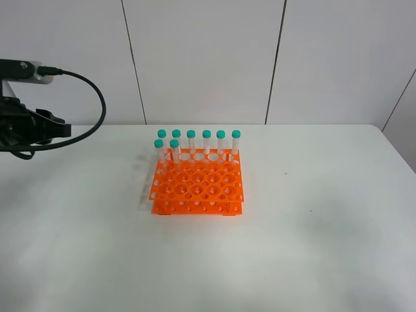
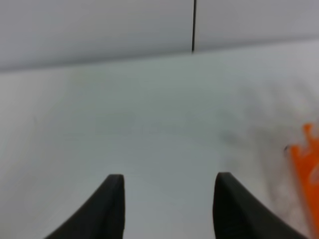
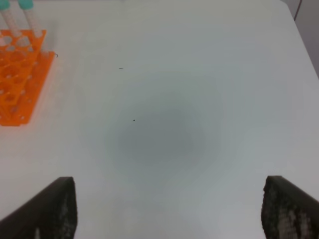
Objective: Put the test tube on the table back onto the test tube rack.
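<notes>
The orange test tube rack stands in the middle of the white table. Several teal-capped tubes stand upright in its back rows. No test tube lies on the table in any view. My left gripper is open and empty, held over bare table at the far left, with the rack's edge off to one side. My right gripper is wide open and empty above bare table. The rack's corner and two tubes show in its view. The right arm is out of the exterior view.
My left arm and its black cable hang over the table's left end. A white panelled wall stands behind the table. The table's right edge shows in the right wrist view.
</notes>
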`<act>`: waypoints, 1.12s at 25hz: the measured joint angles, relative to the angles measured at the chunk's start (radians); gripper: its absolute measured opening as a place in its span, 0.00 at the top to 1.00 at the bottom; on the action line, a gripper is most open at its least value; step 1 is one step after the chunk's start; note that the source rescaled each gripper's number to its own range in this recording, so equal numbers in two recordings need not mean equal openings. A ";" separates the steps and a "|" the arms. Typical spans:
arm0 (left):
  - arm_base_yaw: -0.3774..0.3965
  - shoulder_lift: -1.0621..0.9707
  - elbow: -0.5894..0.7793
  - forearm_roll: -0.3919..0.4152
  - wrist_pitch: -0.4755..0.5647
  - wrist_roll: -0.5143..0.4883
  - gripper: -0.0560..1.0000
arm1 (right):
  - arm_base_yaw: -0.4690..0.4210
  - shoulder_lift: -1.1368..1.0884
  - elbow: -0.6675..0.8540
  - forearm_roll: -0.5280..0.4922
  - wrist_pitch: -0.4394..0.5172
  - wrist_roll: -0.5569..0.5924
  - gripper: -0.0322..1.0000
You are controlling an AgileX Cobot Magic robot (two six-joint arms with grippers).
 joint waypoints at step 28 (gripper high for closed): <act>-0.055 -1.103 0.153 -0.098 0.899 -0.009 0.70 | 0.000 0.000 0.000 0.000 0.000 0.000 0.05</act>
